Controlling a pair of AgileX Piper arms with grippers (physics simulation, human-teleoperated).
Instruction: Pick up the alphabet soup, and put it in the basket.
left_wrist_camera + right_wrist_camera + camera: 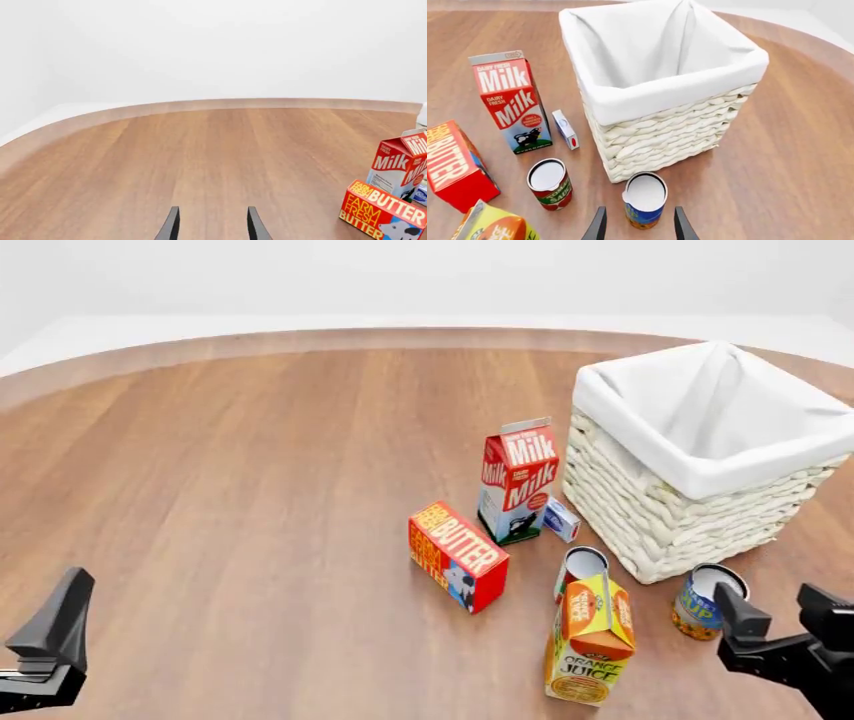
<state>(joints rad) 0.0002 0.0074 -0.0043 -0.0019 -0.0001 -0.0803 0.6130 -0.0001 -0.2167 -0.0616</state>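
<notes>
Nearest the camera, the right gripper (635,227), fingers spread, hangs just short of the upright alphabet soup (645,200) standing beside the basket (647,145); the left gripper (212,225), also spread, is far off.

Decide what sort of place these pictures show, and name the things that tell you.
Probably a simulated tabletop test scene, not a real kitchen: a bare brown wooden table against blank white, groceries such as the red-and-white milk carton and the small blue-and-orange soup can, and a large white wicker basket.
</notes>
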